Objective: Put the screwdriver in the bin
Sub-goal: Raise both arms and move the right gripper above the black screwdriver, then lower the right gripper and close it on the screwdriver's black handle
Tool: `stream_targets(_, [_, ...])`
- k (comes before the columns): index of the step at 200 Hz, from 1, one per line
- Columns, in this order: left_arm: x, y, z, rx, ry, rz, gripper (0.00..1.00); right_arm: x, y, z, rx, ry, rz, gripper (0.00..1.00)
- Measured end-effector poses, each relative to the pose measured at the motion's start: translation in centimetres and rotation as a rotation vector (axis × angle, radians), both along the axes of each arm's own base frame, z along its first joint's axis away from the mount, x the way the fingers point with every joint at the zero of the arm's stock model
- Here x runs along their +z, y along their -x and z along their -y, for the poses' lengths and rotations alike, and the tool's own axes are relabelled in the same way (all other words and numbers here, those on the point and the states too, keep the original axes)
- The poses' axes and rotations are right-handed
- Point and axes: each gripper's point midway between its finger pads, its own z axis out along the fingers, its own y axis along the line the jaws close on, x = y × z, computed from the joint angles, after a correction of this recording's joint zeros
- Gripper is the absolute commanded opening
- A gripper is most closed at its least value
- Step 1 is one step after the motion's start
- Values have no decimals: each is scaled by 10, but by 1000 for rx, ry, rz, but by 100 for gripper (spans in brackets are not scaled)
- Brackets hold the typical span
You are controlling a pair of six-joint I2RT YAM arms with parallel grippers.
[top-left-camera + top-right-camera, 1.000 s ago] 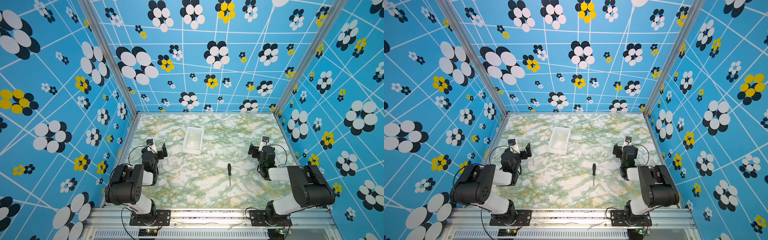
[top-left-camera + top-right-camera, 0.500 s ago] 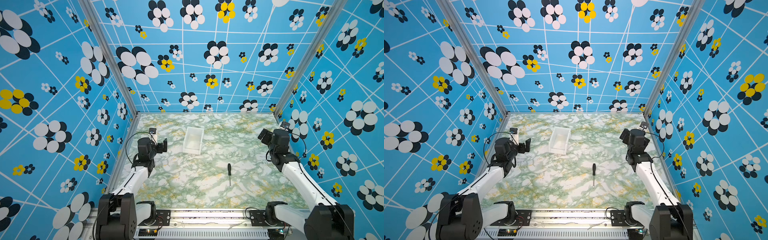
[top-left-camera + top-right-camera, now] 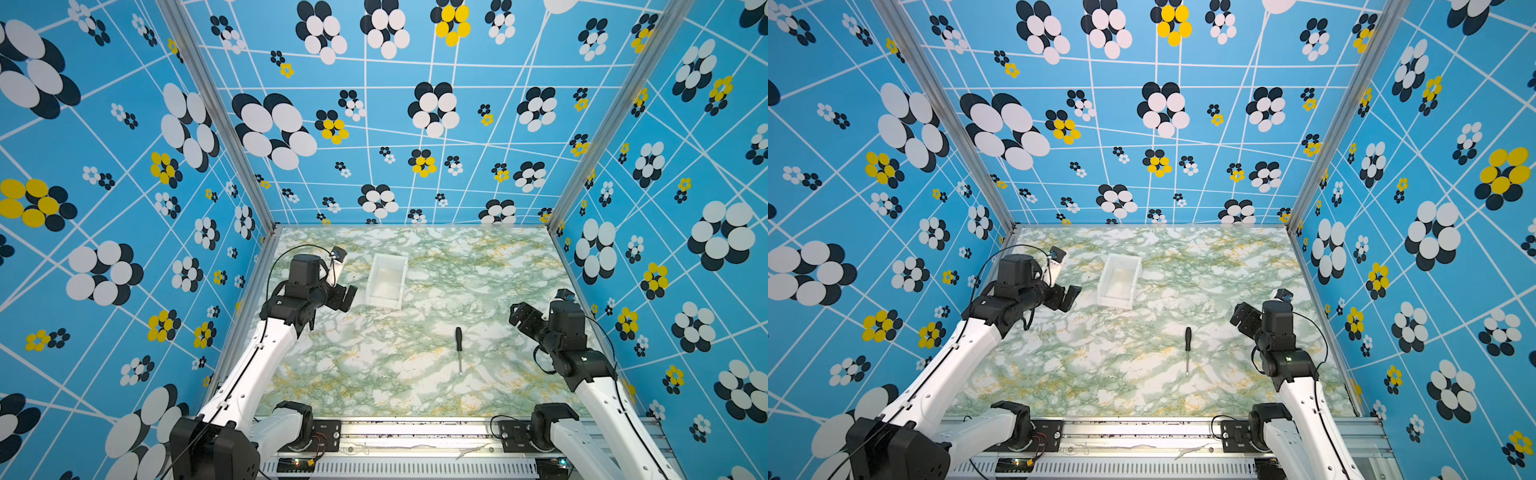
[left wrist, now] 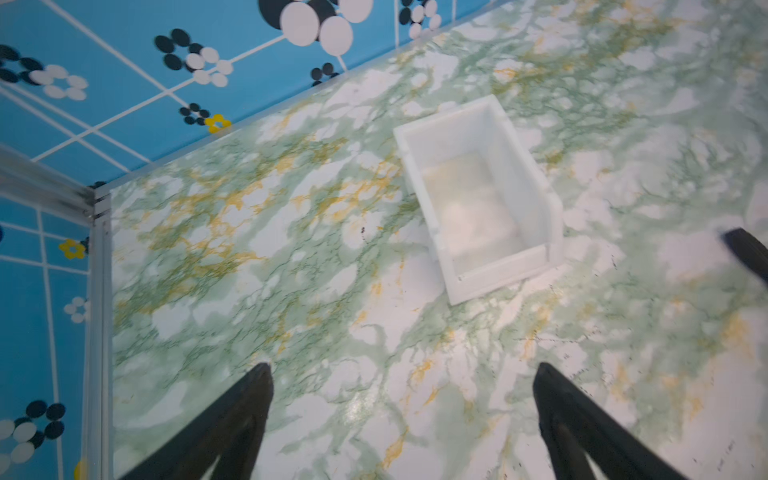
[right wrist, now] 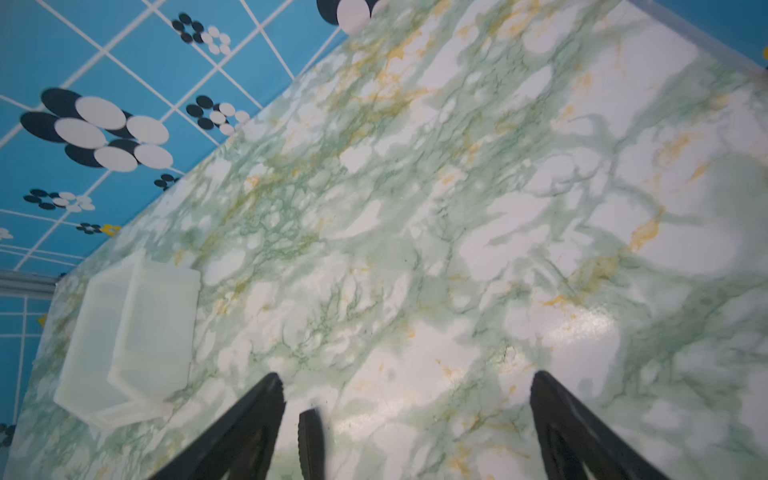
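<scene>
The screwdriver, with a black handle and thin silver shaft, lies flat on the marble table right of centre, handle toward the back. The white bin stands empty behind and left of it. My right gripper hovers open to the screwdriver's right, apart from it. In the right wrist view the gripper is open, the handle's end lies on the table below near one finger, and the bin is off to the side. My left gripper is open beside the bin.
Blue flower-patterned walls close in the table on the left, back and right. A metal rail with both arm bases runs along the front edge. Green-veined marble tabletop lies between the arms.
Both arms have unfolded and reached out. The left gripper has moved right toward the bin; the right gripper has come forward and down toward the screwdriver. Screwdriver and bin have not moved.
</scene>
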Motion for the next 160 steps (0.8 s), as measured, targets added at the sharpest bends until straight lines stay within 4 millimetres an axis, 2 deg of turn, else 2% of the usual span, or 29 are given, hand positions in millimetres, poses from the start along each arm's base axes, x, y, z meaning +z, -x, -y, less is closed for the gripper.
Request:
stream_targets(23, [-16,21,21,-98,-47,-88,99,-7,12,-15,53,-21,-45,83])
stream_targets(59, [-31,43,30,-169,-77,-173,99,-27,28,-39,145,-22,-162,77])
stream_targets(108, [-37,52,35,-193,-45,-208,100,-33,34,-72,276,48,-267,68])
stream_targets(160, [-32,54,35,-192,-33,-194,99,-49,26,-101,363,130,-373,69])
